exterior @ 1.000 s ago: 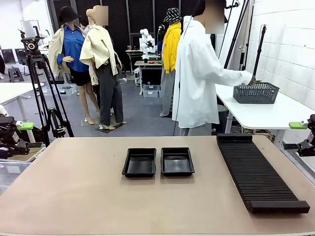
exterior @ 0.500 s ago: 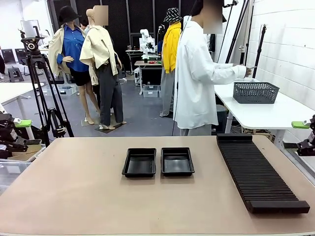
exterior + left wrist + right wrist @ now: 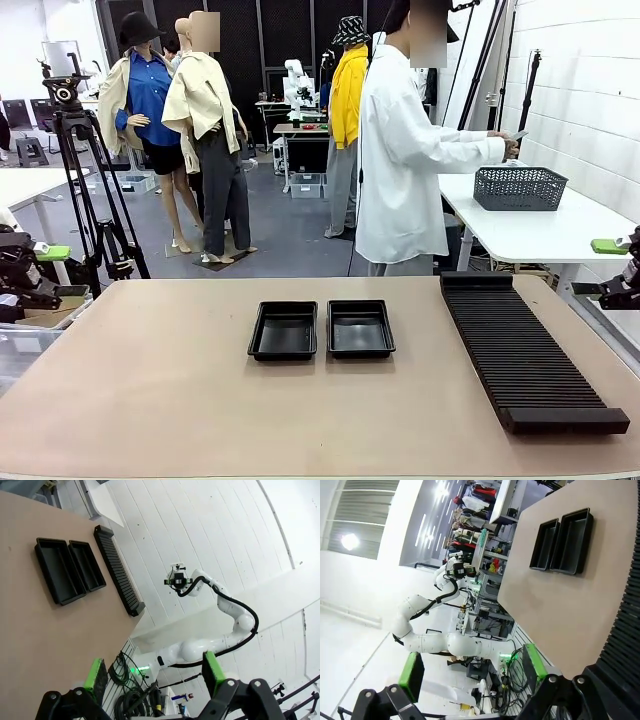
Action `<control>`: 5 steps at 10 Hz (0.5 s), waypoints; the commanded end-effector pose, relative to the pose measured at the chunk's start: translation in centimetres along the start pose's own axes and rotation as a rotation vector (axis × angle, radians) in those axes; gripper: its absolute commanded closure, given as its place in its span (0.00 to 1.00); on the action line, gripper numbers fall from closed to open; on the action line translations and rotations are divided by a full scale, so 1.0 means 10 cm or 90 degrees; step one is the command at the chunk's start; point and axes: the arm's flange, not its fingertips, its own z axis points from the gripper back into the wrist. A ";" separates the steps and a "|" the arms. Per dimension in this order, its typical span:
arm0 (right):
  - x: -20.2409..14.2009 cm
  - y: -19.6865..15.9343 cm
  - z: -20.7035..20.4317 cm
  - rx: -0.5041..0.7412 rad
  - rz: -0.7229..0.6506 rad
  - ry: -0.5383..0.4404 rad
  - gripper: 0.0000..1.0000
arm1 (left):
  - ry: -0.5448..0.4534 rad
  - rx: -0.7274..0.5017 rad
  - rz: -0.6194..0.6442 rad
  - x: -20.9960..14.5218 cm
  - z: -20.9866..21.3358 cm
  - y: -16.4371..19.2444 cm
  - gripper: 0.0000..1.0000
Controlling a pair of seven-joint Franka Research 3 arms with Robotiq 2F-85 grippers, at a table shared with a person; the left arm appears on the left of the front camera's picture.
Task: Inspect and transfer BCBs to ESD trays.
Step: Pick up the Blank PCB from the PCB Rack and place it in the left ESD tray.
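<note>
Two ESD trays, black and glossy, lie side by side at the table's middle, the left tray and the right tray; both look bare inside. They also show as the trays and the trays. My left gripper hangs off the table's left edge, open with nothing between its green pads. Off the right edge, my right gripper is open too. The BCBs are out of view. The person faces a side table, holding a small flat thing too small to identify.
A long black ribbed rack lies along the table's right side. A grey mesh basket stands on the white side table at the back right. A camera tripod stands beyond the left corner.
The person's hand lifted out of the grey basket and now holds a small thing above it. Both grippers stay open and have barely shifted at the table's edges.
</note>
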 end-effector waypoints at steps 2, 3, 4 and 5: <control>0.05 -0.06 0.11 0.002 0.006 0.024 0.00 | 0.026 0.017 -0.010 0.00 0.12 0.02 0.00; 0.04 -0.09 0.17 0.005 0.005 0.029 0.00 | 0.030 0.024 -0.010 0.01 0.20 0.03 0.00; 0.03 -0.13 0.22 0.003 0.002 0.035 0.00 | 0.022 0.027 -0.008 0.01 0.28 0.03 0.00; 0.03 -0.17 0.25 0.006 0.000 0.044 0.00 | 0.018 0.028 -0.006 0.01 0.32 0.04 0.00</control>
